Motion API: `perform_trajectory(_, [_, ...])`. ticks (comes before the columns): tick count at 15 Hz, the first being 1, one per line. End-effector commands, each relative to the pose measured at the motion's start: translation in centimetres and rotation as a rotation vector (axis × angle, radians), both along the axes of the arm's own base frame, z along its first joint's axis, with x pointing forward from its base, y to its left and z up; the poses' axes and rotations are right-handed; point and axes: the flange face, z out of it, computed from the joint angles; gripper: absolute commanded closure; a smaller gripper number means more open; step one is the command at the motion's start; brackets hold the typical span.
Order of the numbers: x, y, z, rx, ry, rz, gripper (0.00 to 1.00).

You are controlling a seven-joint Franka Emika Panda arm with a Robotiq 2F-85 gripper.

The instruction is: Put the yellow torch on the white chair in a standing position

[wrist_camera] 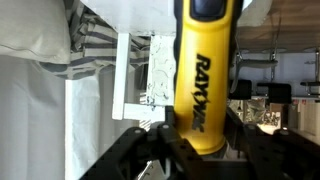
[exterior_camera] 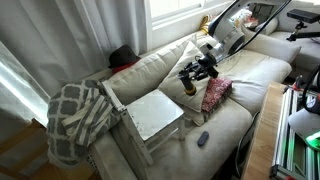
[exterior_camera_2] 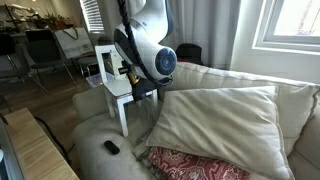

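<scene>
The gripper is clamped on the smooth yellow cylindrical torch, top end cropped in wrist view, held over the soft sofa near the flat-seated white chair.

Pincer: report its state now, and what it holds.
Pincer: closed, holding the torch.

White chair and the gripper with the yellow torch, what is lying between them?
A beige pillow: in an exterior view it separates the white chair from the gripper holding the yellow torch.
</scene>
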Motion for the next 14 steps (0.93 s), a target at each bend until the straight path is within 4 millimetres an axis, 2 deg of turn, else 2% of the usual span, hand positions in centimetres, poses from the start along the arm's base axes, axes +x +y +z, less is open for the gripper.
perform_trajectory(1, [0.7,2.6,3.0,0.141,-0.078,0.012,0.76])
perform_trajectory(2, [1.0,3.0,4.0,0.187,-0.073,0.022,0.76])
perform_trajectory(4, [1.4,5.1,5.4,0.243,-0.098,0.024,0.76])
perform_trajectory(6, [1.4,7.4,5.5,0.312,-0.07,0.022,0.76])
perform_trajectory(7, [1.8,8.4,5.5,0.322,-0.087,0.011,0.76])
perform_trajectory(8, [3.0,8.6,5.9,0.35,-0.064,0.003,0.76])
perform_trajectory(9, [2.5,10.0,4.7,0.35,-0.061,0.0,0.76])
perform_trajectory(10, [2.5,11.1,4.5,0.356,-0.071,-0.007,0.76])
perform_trajectory(11, [4.5,10.1,5.9,0.374,-0.069,-0.011,0.76])
perform_trajectory(13, [4.7,11.6,4.9,0.371,-0.077,-0.023,0.76])
perform_trajectory(14, [5.4,11.7,4.9,0.373,-0.088,-0.028,0.76])
